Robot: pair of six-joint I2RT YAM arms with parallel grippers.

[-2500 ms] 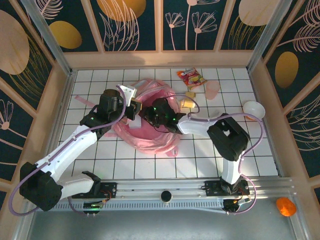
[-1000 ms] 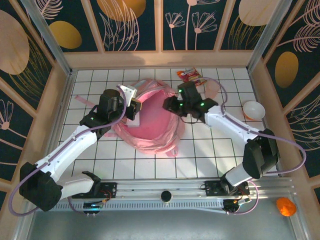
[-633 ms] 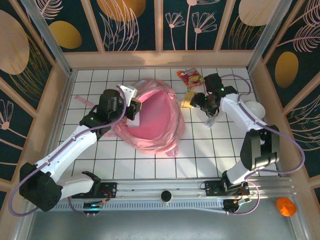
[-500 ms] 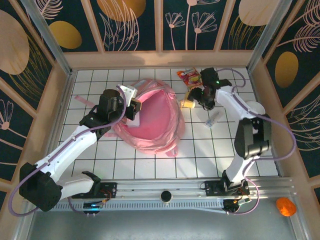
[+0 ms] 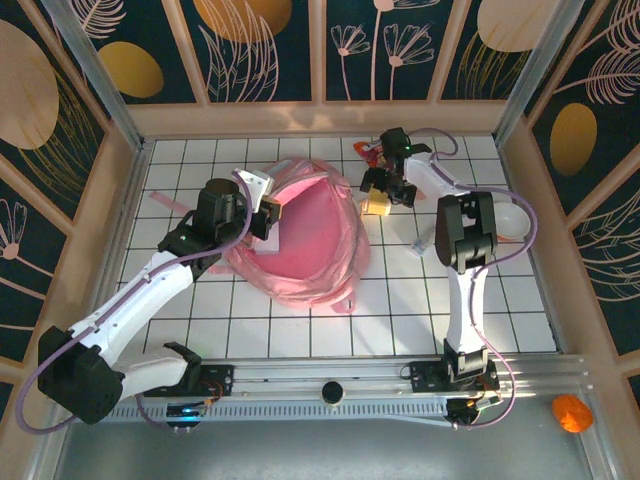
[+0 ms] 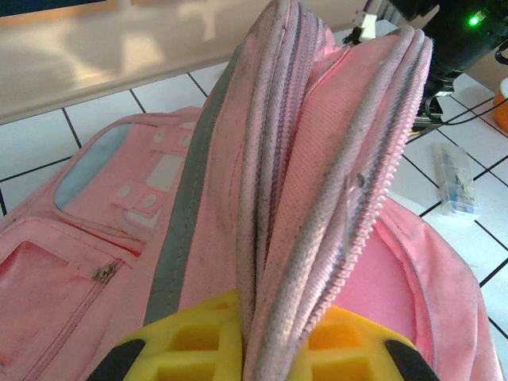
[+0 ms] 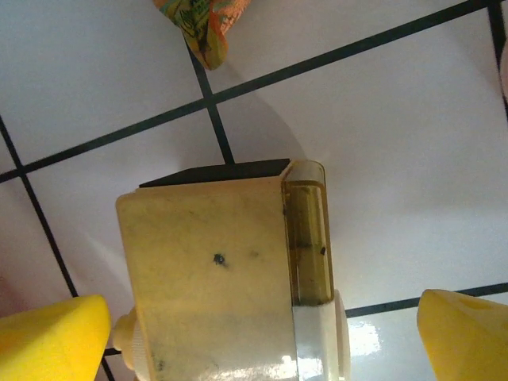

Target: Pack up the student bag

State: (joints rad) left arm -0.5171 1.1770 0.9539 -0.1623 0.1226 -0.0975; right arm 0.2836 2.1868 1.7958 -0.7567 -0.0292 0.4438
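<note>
Swung off the student bag (image 5: 310, 240), right hand (image 7: 258, 337) gapes over a cream container (image 7: 214, 278), due to close; left hand (image 6: 266, 349) pinches bag rim.

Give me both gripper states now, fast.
Left gripper: shut on the student bag, at its zipped opening rim.
Right gripper: open, straddling a small cream container, not gripping it.

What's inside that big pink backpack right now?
The student bag gapes open, its rim pinched by the left gripper. Pink lining and a flat white thing show; anything deeper under the folded fabric is covered.
</note>
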